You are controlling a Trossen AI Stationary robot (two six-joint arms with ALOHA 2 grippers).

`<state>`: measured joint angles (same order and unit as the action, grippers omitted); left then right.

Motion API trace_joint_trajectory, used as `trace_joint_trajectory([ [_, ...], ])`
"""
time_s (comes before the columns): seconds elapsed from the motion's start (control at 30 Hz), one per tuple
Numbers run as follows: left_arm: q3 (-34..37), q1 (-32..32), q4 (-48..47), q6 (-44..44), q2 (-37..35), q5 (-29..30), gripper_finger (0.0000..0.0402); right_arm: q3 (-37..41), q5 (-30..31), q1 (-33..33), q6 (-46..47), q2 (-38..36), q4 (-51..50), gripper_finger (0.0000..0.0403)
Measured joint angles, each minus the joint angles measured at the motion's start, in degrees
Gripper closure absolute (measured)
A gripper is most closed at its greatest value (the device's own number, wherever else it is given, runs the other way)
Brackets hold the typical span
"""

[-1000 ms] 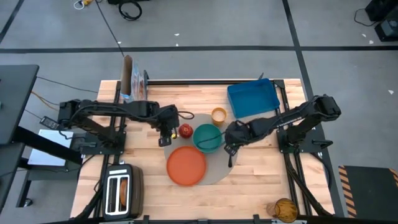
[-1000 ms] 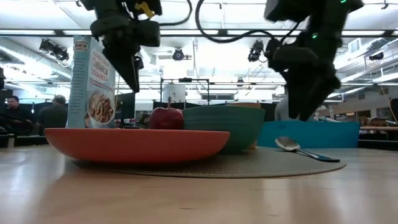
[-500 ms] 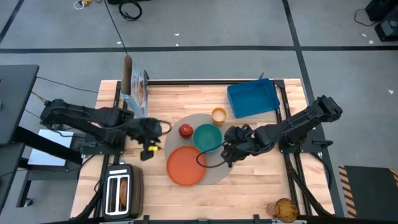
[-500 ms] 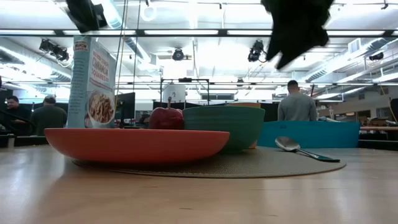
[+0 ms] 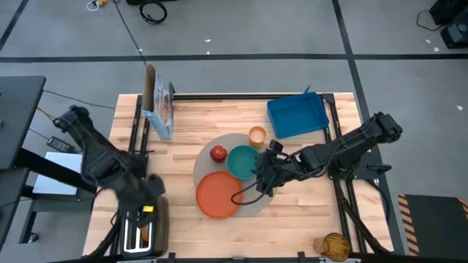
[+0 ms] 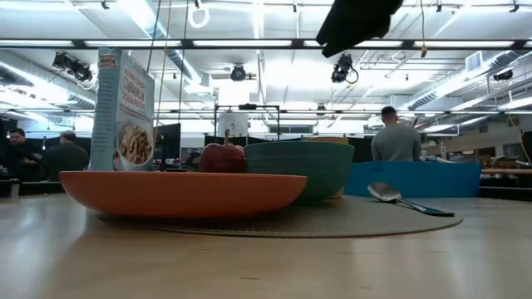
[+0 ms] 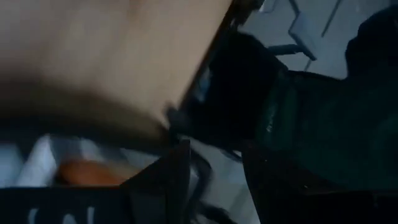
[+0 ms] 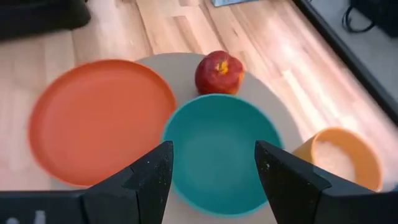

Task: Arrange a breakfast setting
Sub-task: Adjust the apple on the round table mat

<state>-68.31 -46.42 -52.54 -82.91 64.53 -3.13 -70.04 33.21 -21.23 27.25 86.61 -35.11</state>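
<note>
In the right wrist view, right gripper (image 5: 260,179) hovering with jaws parted and empty: bowl (image 8: 219,149) directly ahead between the fingers (image 8: 146,180), plate (image 8: 99,118) off to one side, cup (image 8: 339,155) off the other, apple (image 8: 219,72) beyond the bowl, all on the mat (image 5: 259,201). Spoon (image 6: 407,199) lying on the mat's edge. Left gripper (image 5: 146,204) over the toaster (image 5: 142,230), toast (image 7: 87,173) just past its fingertips, jaws apart with nothing between them.

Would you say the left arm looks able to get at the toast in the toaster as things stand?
Probably yes: the left gripper hangs right over the toaster, the toast slice sits uncovered in its slot, and nothing lies between them.
</note>
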Motion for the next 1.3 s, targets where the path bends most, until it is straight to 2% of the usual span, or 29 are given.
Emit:
trace_joint_trajectory([
  [0.13, 0.0, -7.0, 0.2, -18.6, 2.0, -0.5, 0.0249, 0.0, 1.6, 1.3, -4.4, 0.0, 1.3, 0.0169],
  [0.3, 0.0, -10.2, -5.3, -29.4, 6.7, -0.6, 0.0249, 0.1, 2.5, 2.7, -8.3, 0.4, 4.1, 0.0169],
  [0.53, 0.0, -9.2, -7.6, -31.1, 11.1, -1.8, 0.0249, 0.1, -0.2, 3.1, -10.3, 0.5, 4.2, 0.0169],
  [0.87, 0.0, -9.3, -8.1, -33.8, 10.5, -7.5, 0.0249, 0.1, -1.7, 3.3, -11.0, 0.5, 4.2, 0.0169],
  [1.1, 0.0, -8.6, -10.5, -33.3, 11.6, -4.3, 0.0249, 0.1, -1.8, 4.2, -12.5, 0.5, 4.3, 0.0169],
  [1.3, 0.0, -8.1, -10.5, -33.4, 13.1, -4.9, 0.0249, 0.1, -1.9, 4.7, -13.8, 0.5, 4.3, 0.0169],
])
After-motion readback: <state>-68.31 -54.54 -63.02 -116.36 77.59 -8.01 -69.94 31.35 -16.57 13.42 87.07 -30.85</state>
